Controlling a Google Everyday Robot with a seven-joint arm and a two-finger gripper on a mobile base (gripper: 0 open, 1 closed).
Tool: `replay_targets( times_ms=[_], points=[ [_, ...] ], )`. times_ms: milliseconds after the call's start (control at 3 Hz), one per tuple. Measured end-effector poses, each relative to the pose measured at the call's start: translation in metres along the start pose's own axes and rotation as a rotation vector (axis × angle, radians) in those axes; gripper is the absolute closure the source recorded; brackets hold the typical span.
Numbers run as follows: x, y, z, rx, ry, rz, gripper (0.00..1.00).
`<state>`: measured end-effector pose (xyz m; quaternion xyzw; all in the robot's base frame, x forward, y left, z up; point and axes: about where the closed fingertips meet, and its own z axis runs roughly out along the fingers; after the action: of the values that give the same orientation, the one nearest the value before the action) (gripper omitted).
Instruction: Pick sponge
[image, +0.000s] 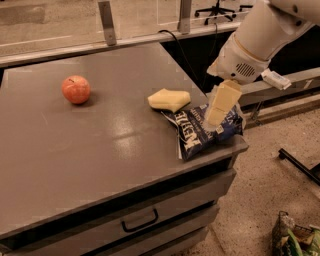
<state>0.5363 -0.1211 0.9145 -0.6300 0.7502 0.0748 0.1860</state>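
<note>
The sponge (169, 99) is a pale yellow block with pinched sides lying on the grey table (100, 145), near its right side. My gripper (218, 113) hangs from the white arm at the upper right. It is above the blue chip bag (205, 130), to the right of the sponge and apart from it. Its pale yellow flat pads point down and to the left. Nothing is held.
A red-orange apple (76, 89) sits at the table's left. The blue chip bag lies at the right front corner, touching the sponge's right end. Drawers with a handle (140, 221) are below the tabletop. A basket (295, 237) sits on the floor at lower right.
</note>
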Motion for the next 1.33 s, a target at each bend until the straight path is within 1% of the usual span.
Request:
replay_targets(
  times_ms=[333,667,1000,1333],
  points=[
    [-0.015,-0.003,0.018,-0.025,-0.075,-0.006,0.00],
    [-0.036,-0.007,0.035,-0.038,-0.134,-0.025,0.00],
    [-0.052,-0.014,0.047,-0.051,-0.158,-0.041,0.00],
    [-0.049,-0.028,0.072,-0.077,-0.174,-0.012,0.26]
  ],
)
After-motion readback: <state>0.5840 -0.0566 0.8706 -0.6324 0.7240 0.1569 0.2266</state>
